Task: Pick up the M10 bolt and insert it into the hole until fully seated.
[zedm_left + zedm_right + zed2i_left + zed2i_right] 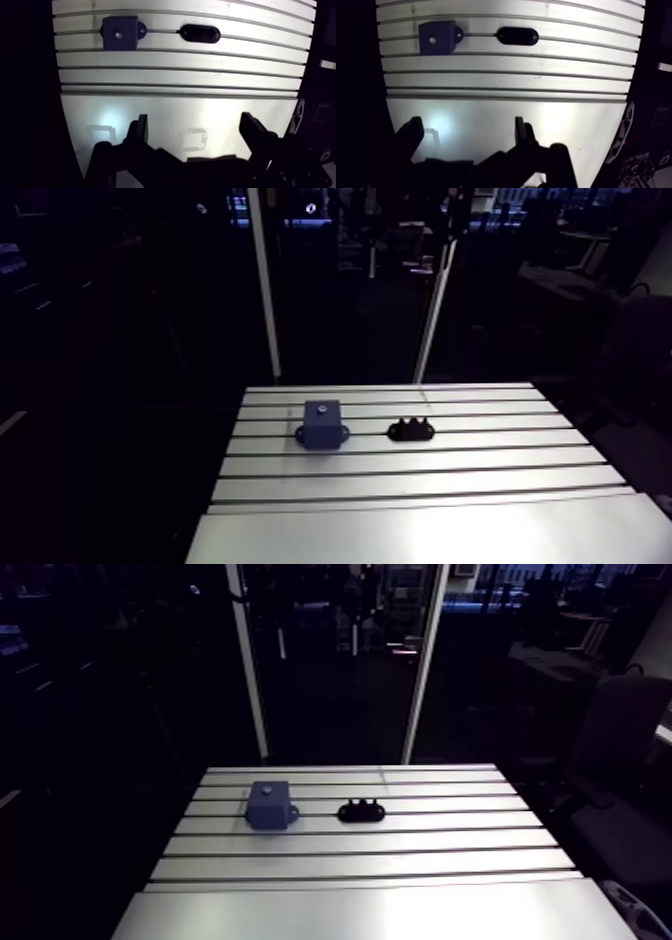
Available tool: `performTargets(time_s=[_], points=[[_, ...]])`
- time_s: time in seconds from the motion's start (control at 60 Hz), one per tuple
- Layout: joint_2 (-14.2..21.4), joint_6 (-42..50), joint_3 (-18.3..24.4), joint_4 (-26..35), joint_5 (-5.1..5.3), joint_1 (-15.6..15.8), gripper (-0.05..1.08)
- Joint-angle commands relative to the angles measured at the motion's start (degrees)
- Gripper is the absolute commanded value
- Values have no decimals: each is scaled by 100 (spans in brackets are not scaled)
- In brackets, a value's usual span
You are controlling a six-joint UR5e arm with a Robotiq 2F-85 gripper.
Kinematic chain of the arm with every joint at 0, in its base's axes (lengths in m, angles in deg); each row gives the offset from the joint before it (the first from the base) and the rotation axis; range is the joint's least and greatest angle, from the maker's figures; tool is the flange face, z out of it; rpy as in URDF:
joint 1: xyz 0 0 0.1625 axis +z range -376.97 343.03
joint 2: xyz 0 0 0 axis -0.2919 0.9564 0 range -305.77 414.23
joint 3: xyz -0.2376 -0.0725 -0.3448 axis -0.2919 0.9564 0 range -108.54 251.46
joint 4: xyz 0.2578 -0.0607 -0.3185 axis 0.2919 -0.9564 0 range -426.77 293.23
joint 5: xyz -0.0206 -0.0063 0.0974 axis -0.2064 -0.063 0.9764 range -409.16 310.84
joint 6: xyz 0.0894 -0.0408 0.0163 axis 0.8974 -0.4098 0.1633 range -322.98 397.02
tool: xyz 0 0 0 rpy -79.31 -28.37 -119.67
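Gripper [195,120]: 2 fingers [141,132], both black and close to silhouette in the wrist view. Each finger is a flat bar with a squared tip and a straight inner face. Lower down it widens into chunky angled links. A dark, blocky body joins the 2 at the base. Surface detail is too dark to read.

One block [320,425], one holder [412,429] (black)

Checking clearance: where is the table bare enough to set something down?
Bare: the smooth plate under the open end effector, and the slotted rows between it and the blue block and black holder. Crowded only along their row.
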Motion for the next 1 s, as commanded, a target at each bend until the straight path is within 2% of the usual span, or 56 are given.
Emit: performTargets(time_s=[0.017,0.133,0.267,1.0], points=[[-38,5,51,-87,18,-16,0],[-47,21,221,-88,61,-16,0],[-95,40,481,-3,38,-15,0],[-118,40,355,150,45,-8,0]])
